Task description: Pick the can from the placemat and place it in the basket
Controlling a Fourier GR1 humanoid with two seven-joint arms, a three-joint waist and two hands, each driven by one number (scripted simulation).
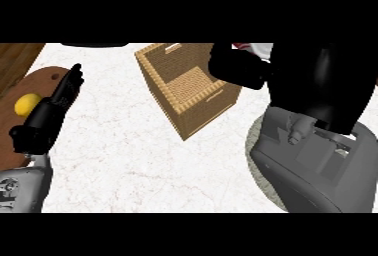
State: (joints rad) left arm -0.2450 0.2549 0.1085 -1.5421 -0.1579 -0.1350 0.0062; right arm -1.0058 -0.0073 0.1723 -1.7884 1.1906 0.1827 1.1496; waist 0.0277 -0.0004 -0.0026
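My right hand (238, 66) is raised at the upper right, its fingers curled round the can (252, 48). Only a red and white sliver of the can shows above the fingers. The hand hangs beside the right far corner of the wicker basket (188, 89), which stands open in the middle of the counter. The round grey-green placemat (252, 150) lies at the right, mostly hidden under my right forearm (317, 160). My left hand (52, 107) rests open at the left edge, fingers pointing up.
A yellow lemon (27, 104) sits on a brown wooden board (46, 79) at the far left, behind my left hand. A dark round object (96, 45) shows at the top edge. White marble counter (140, 165) stretches in front of the basket.
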